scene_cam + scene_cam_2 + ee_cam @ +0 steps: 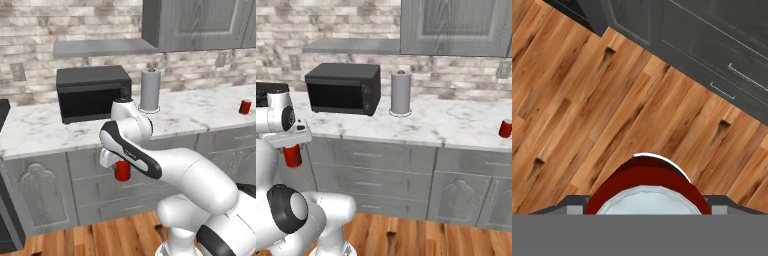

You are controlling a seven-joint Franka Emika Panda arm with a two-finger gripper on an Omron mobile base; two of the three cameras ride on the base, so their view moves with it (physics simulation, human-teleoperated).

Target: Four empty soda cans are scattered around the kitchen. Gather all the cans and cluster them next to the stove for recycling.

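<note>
A red soda can (122, 171) is held clamped in the gripper (120, 167) above the wooden floor (587, 100) before the cabinet fronts (75, 180), where a slackened grip could drop it during carrying toward the stove.

The 2 base views look forward and down from behind the arm, 1 from its left, 1 from its right. Both face the same marble counter (45, 132) at middle distance, and share the microwave (92, 92), paper-towel roll (150, 90) and a red can far right (245, 106). The hand view looks straight down, very near a held red can (644, 187), w/ wood floor (572, 110) and cabinet fronts (712, 45) below.
</note>
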